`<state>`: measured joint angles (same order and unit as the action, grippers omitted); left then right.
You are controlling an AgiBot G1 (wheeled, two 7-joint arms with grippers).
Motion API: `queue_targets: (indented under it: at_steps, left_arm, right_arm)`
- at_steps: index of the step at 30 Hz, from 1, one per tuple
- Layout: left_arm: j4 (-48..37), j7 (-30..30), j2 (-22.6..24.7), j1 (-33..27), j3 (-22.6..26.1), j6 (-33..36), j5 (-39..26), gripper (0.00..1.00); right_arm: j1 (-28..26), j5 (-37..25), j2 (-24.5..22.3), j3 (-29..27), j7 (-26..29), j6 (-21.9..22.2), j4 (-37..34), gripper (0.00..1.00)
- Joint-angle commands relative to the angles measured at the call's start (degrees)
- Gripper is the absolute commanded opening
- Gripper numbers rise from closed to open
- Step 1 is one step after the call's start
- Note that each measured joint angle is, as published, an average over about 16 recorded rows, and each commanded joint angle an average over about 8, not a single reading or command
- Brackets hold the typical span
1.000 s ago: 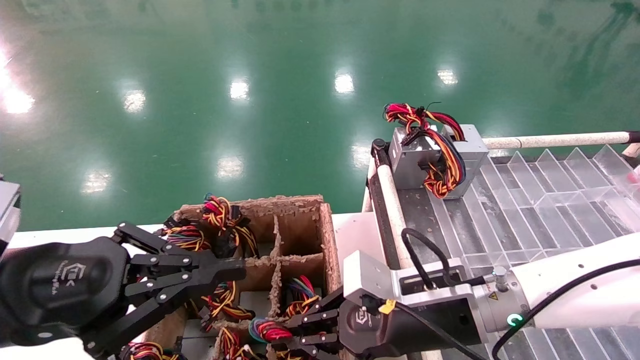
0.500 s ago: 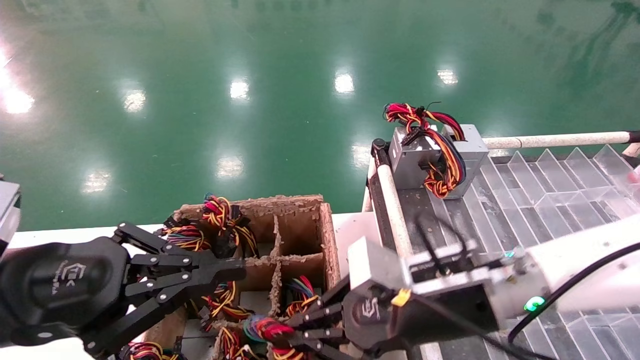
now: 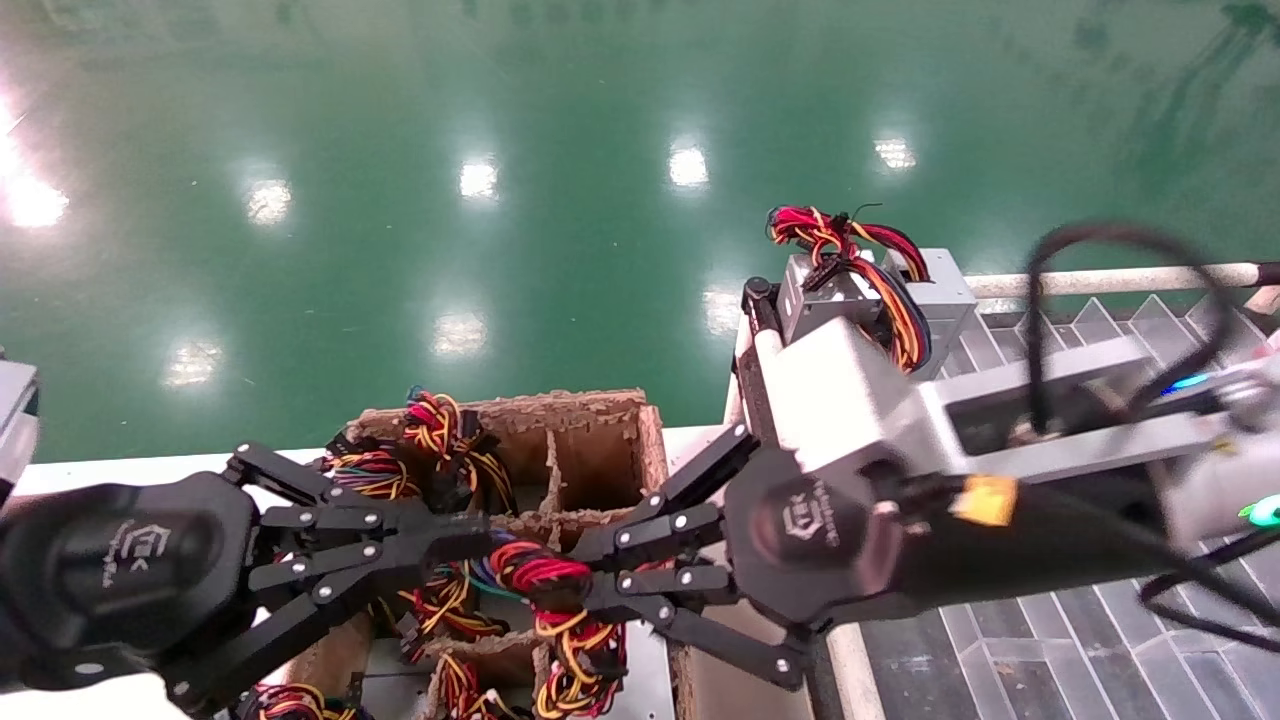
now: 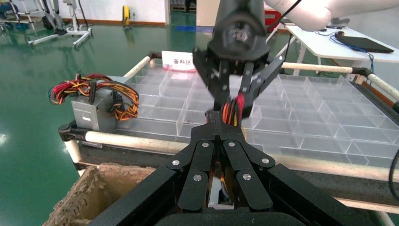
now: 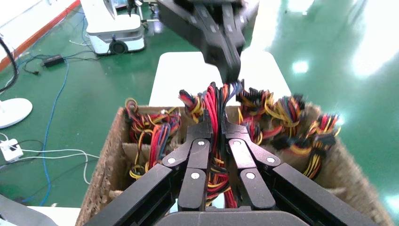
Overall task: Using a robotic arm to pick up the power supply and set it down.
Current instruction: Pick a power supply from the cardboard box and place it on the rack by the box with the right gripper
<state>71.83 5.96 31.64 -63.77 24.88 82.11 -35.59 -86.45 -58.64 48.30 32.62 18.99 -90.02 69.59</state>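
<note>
My right gripper [image 3: 585, 578], the one with the yellow tag, is shut on the red, yellow and orange cable bundle of the power supply [image 3: 545, 575], held just above the cardboard box [image 3: 650, 440]. In the right wrist view the bundle [image 5: 214, 108] runs between the right gripper's [image 5: 214, 126] closed fingers. The supply's grey body is mostly hidden under the cables. My left gripper [image 3: 478, 540] hangs shut and empty over the box's left side, its tip close to the bundle. From the left wrist view, the left gripper [image 4: 220, 126] points at the held cables [image 4: 234, 109].
The box holds more cable bundles [image 3: 440, 425] in its compartments. A second grey supply with a loose loom [image 3: 850, 300] sits on the far left corner of a clear divided tray [image 3: 1100, 320], which is framed by white rails [image 3: 1110, 280]. Green floor lies beyond.
The right gripper has risen out of the box and come toward the camera, pulling the cable bundle up with it. The left gripper has stayed put.
</note>
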Motion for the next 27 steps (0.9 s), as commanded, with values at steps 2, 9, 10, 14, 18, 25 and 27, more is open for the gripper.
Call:
queue_targets:
  at_steps: [2,9,10,14,18,25,27]
  left_arm:
    - [0.0,0.0,0.0,0.0,0.0,0.0,0.0,0.00]
    - [0.0,0.0,0.0,0.0,0.0,0.0,0.0,0.00]
    - [0.0,0.0,0.0,0.0,0.0,0.0,0.0,0.00]
    - [0.0,0.0,0.0,0.0,0.0,0.0,0.0,0.00]
    - [0.0,0.0,0.0,0.0,0.0,0.0,0.0,0.00]
    - [0.0,0.0,0.0,0.0,0.0,0.0,0.0,0.00]
    - [0.0,0.0,0.0,0.0,0.0,0.0,0.0,0.00]
  right_arm:
    - [-1.5,1.5,-1.3,0.0,0.5,0.1,1.5,0.00]
    - [-7.1,1.3,-2.3,0.1,-0.6,0.4,4.0,0.00]
    - [-8.3,1.1,-2.3,0.1,-0.7,0.4,4.2,0.00]
    - [-13.2,0.0,-2.7,0.7,-1.4,0.3,4.7,0.00]
    - [-17.8,-1.6,-3.6,1.0,-2.2,0.6,4.4,0.00]
    - [-23.0,-3.8,-5.9,0.4,-3.4,1.5,2.3,0.00]
    - [-24.0,-4.7,-6.7,0.2,-3.8,1.7,1.2,0.00]
